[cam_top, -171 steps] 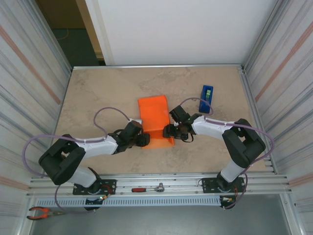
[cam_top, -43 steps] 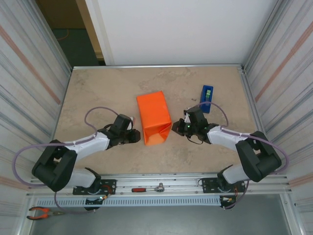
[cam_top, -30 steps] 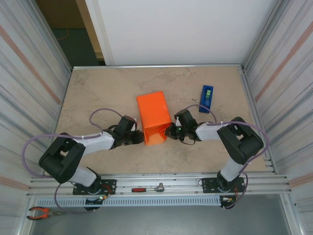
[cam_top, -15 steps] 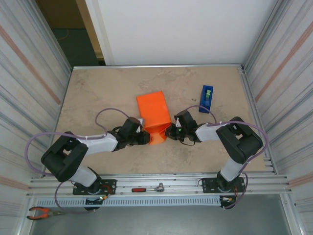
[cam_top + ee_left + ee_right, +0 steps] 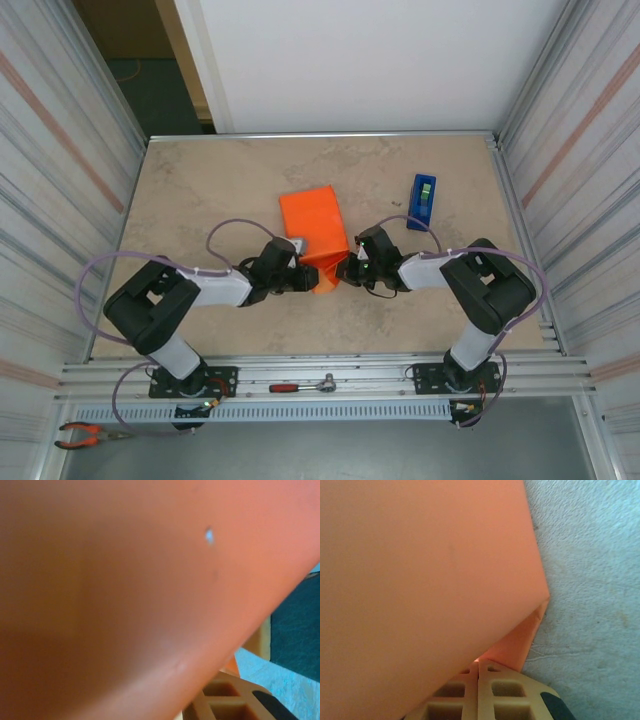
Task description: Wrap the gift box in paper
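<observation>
The gift box (image 5: 312, 222) lies mid-table, covered in the orange paper (image 5: 420, 580). Its near end is folded in to a narrow flap (image 5: 325, 272). My left gripper (image 5: 305, 281) presses against that flap from the left. Orange paper (image 5: 125, 580) covers most of the left wrist view, and one tan finger (image 5: 220, 700) shows at the bottom right. The other finger is hidden. My right gripper (image 5: 346, 270) meets the flap from the right. Its fingers are shut together (image 5: 478, 667), tips against the paper fold, with nothing between them.
A blue tape dispenser (image 5: 421, 201) stands at the back right of the table. A ratchet wrench (image 5: 305, 384) lies on the front rail and red-handled pliers (image 5: 85, 433) lie below it at the left. Corrugated walls close in both sides.
My left gripper has slid right along the box's near end, pushing the paper in. The wide open end has narrowed to a pointed flap. The right gripper has closed against it.
</observation>
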Action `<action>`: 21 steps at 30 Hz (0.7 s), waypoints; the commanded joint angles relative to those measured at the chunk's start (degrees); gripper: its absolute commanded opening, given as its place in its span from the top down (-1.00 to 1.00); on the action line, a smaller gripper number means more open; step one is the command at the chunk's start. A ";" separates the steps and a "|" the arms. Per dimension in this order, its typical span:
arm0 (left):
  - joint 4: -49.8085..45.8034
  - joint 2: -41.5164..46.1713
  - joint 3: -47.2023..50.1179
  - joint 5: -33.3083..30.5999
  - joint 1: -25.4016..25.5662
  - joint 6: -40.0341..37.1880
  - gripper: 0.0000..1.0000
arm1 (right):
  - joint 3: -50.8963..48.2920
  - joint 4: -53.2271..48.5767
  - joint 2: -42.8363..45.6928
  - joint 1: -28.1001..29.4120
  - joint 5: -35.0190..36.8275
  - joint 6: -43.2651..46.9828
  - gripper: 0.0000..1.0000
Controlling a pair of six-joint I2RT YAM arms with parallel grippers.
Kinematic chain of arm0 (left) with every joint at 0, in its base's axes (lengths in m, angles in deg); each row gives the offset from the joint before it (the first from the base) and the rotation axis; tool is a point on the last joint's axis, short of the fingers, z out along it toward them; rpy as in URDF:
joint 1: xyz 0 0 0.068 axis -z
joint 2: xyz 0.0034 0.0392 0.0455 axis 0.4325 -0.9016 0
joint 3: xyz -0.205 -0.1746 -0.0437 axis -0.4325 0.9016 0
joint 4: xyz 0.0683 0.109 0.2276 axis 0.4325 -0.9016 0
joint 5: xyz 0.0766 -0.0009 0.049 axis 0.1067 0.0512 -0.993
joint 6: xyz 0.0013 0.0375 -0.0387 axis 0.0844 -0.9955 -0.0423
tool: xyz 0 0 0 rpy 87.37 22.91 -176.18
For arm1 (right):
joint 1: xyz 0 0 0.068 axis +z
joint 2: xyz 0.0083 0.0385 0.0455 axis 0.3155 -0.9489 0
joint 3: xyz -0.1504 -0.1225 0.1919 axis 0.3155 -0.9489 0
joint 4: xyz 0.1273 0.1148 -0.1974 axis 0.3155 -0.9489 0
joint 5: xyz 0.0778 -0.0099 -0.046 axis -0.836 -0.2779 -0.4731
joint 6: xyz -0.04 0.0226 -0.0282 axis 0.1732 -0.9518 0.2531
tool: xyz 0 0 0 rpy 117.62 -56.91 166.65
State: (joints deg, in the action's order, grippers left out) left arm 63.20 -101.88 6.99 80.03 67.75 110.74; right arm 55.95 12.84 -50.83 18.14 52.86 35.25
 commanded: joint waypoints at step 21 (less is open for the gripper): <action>3.98 0.92 2.63 -2.25 -0.07 -4.80 0.38 | 1.53 -6.08 -0.38 3.35 1.86 -2.69 1.00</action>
State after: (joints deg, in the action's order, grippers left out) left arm 70.50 -104.13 8.67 77.53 68.52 108.80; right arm 57.46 12.86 -51.95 20.31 54.04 33.42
